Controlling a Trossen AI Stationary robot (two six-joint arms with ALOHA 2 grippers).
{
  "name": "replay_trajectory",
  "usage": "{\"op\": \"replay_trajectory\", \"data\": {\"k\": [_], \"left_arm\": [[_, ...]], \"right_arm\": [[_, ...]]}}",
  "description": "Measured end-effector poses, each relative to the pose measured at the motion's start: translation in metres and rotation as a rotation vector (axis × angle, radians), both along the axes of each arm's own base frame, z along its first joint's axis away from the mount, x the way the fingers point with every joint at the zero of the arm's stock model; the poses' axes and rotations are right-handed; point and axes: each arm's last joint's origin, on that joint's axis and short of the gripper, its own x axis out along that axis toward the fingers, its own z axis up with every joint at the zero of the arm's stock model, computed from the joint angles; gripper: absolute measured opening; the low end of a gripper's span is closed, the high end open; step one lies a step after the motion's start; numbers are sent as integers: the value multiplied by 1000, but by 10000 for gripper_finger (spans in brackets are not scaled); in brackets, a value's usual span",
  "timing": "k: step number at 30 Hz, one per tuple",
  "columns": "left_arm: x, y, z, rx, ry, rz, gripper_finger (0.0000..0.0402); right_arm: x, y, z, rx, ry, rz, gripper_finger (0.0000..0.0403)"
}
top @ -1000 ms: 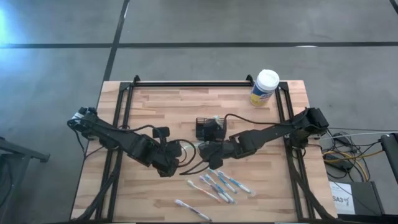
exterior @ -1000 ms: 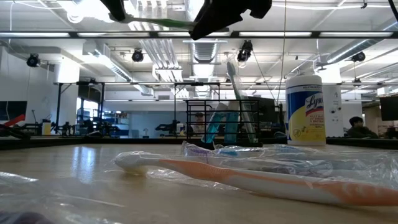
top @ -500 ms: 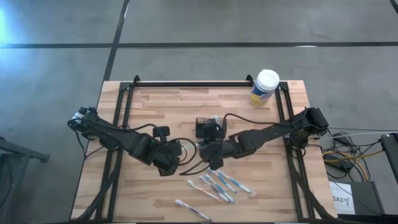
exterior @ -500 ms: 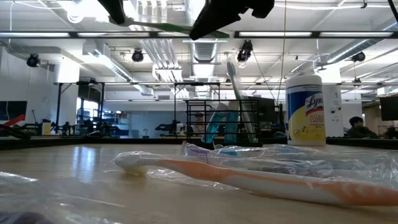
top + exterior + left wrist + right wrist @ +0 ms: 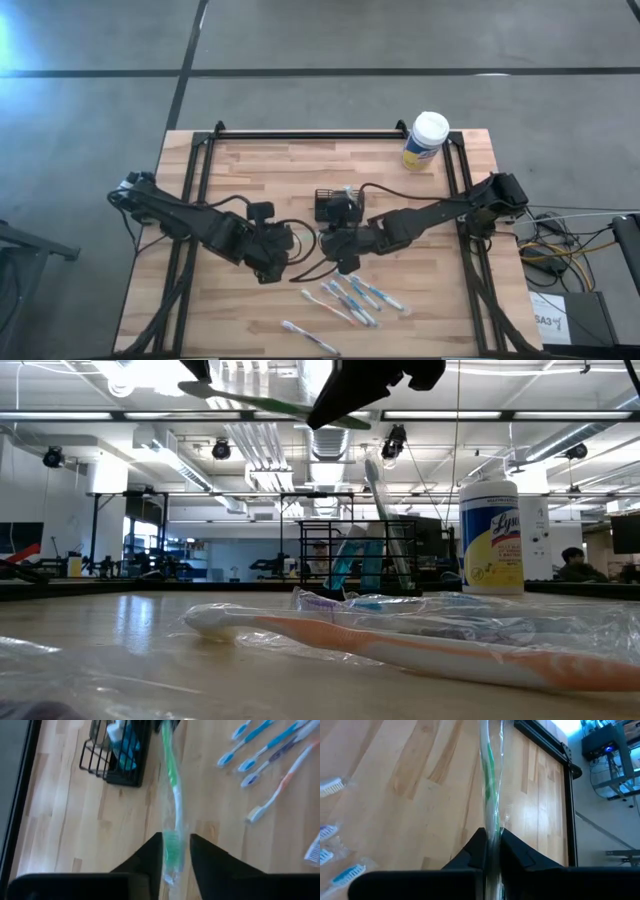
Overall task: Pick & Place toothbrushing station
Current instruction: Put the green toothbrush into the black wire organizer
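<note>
- Fingers: the right gripper (image 5: 492,847) is pinched tight on one end of a green toothbrush (image 5: 172,795) in a clear wrapper. The left gripper (image 5: 176,851) has just eased apart; its fingers (image 5: 150,852) now stand slightly spread on either side of the brush's other end, which a moment ago they clamped.
- Change: a second ago the right fingers were wide and the left held the brush alone; the right has since closed and the left has begun to let go. This reads as a handover from left to right, nearly complete.
- Place: in the high view both grippers meet at frame centre, left (image 5: 283,245) and right (image 5: 335,243), above the table (image 5: 240,170), with the brush bridging them.
- Station: the black mesh caddy (image 5: 337,205) stands just above centre in the high view, close beside the right gripper; it already holds a few items.
- Spare brushes (image 5: 350,298) lie in the lower centre of the high view; a canister (image 5: 425,140) stands at upper right.
- Meaning for the task: once the left gripper is clear, the right arm can probably turn the brush upright and carry it the short way to the caddy. Wrapper slip is the likely risk.
</note>
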Motion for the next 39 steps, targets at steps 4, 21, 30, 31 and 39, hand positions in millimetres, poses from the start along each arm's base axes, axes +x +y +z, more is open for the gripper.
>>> {"op": "replay_trajectory", "data": {"k": [4, 21, 30, 31, 39], "left_arm": [[-2, -5, 13, -1, -34, -50, 146], [-91, -31, 3, 228, -417, -99, 216], [-90, -34, -85, 228, -632, -221, 198], [-89, -34, -91, 226, -674, -229, 195], [-86, -21, -117, 176, -977, -156, 169]], "right_arm": [[-1, 0, 0, 3, -1, -3, 19], [-65, -13, 1, 209, -289, 142, 19], [-112, -24, -16, 357, -565, 232, 19], [-116, -25, -20, 367, -578, 233, 19], [-130, -26, -37, 400, -649, 246, 25]]}}
